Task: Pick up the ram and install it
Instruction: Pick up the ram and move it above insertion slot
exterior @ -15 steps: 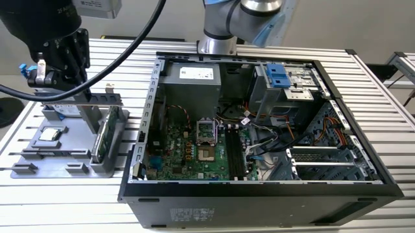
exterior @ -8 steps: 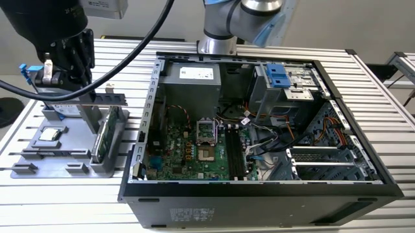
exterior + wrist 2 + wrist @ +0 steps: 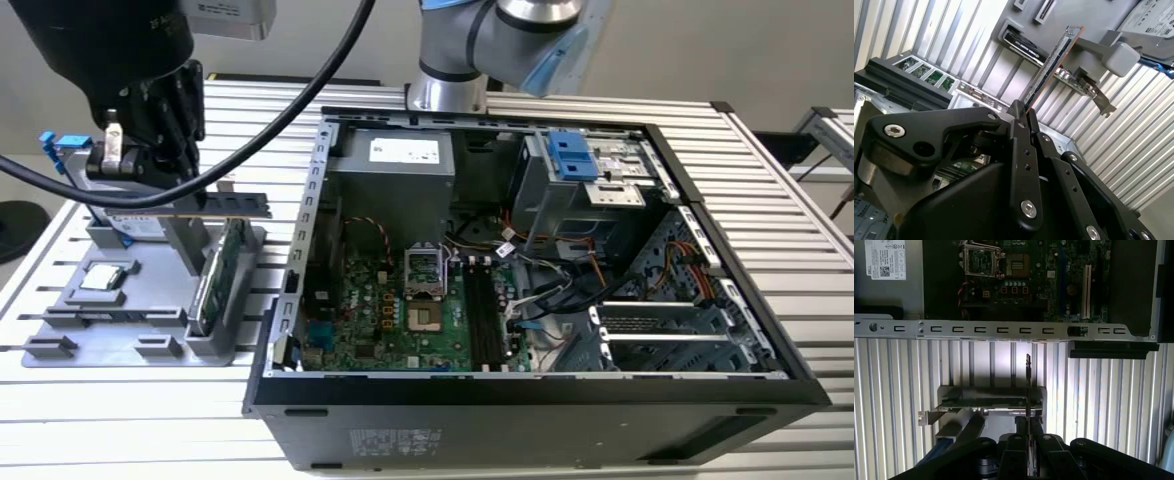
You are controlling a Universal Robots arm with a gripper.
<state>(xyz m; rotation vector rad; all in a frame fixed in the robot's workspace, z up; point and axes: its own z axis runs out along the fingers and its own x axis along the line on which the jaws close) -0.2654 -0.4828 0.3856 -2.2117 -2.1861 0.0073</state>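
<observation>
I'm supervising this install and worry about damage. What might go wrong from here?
The fingers pinch the ram near its middle, but it may still pivot or slip. The green card stands close beside it and might get snagged. The case's metal rim lies between ram and motherboard; a low carry may strike it.

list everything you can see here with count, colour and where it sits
ram: one, dark, clamped upright over the holder
computer case: one, black, open, on the table
motherboard: one, green, inside the case
power supply: one, grey, inside the case
holder: one, grey, on the exterior view's left of the case
green card: one, on edge in the holder
hard drive: one, silver, in the holder
table: one, silver, slatted
robot arm: one, grey, behind the case
jaws: black, shut on the ram
</observation>
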